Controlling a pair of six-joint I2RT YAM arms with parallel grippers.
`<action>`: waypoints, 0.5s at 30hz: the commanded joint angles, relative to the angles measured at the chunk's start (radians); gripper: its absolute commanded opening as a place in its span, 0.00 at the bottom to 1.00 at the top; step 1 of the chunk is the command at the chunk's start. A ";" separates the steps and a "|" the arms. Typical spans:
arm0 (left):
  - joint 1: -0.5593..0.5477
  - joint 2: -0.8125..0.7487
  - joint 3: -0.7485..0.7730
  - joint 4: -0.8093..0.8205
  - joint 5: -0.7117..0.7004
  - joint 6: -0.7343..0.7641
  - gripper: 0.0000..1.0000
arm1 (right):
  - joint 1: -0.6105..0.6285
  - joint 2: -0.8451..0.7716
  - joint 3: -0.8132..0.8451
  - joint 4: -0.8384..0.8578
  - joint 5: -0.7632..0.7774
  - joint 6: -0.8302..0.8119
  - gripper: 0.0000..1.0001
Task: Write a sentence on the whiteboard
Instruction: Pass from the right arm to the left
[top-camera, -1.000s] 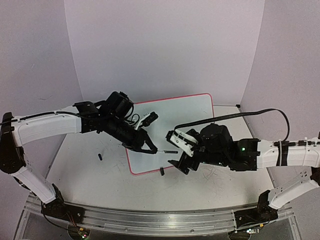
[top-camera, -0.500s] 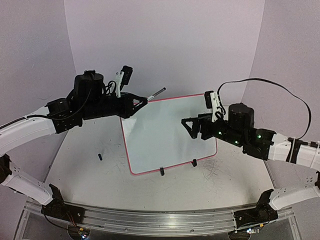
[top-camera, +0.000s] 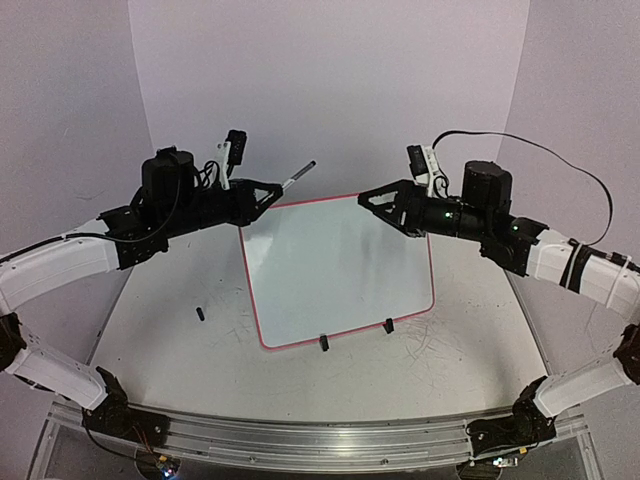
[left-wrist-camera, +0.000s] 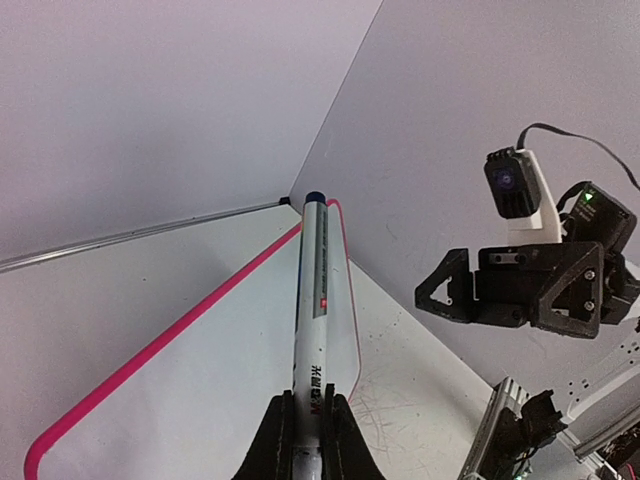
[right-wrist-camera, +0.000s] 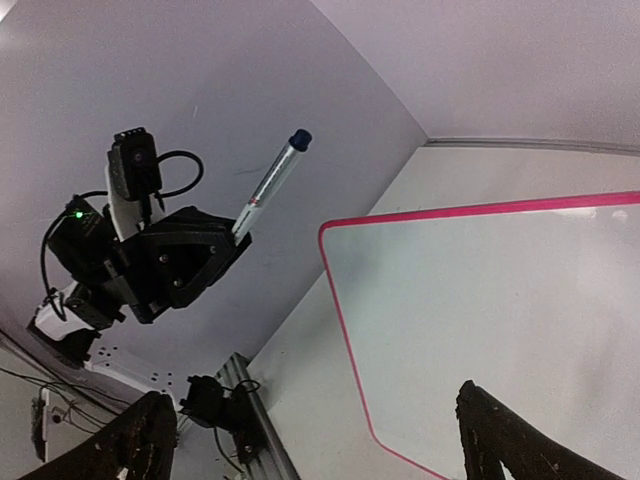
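The whiteboard (top-camera: 340, 270), white with a pink-red rim and two black clip feet (top-camera: 324, 343), lies on the table with no writing showing. My left gripper (top-camera: 268, 194) is shut on a white marker (top-camera: 296, 176), held high over the board's far left corner with its dark end pointing up and right. In the left wrist view the marker (left-wrist-camera: 313, 300) runs out from between the fingers (left-wrist-camera: 272, 440) over the board (left-wrist-camera: 150, 400). My right gripper (top-camera: 372, 199) is open and empty above the board's far right part. The right wrist view shows the board (right-wrist-camera: 500, 300) and the marker (right-wrist-camera: 268, 186).
A small dark piece (top-camera: 201, 314) lies on the scuffed tabletop (top-camera: 170, 350) left of the board. Pen scribbles mark the table near the board's front right corner (top-camera: 430, 345). Lilac walls close in the back and sides.
My left gripper rose with the marker from the board's front part to high at the back left. My right gripper rose from beside the board's front edge to above its far right.
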 joint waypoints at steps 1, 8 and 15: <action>-0.001 -0.006 -0.004 0.169 0.087 -0.031 0.00 | -0.013 0.029 0.073 0.153 -0.148 0.125 0.98; 0.000 0.007 -0.029 0.284 0.143 -0.086 0.00 | -0.016 0.080 0.079 0.225 -0.183 0.151 0.92; 0.000 0.062 -0.009 0.326 0.333 -0.133 0.00 | -0.013 0.134 0.065 0.441 -0.312 0.255 0.87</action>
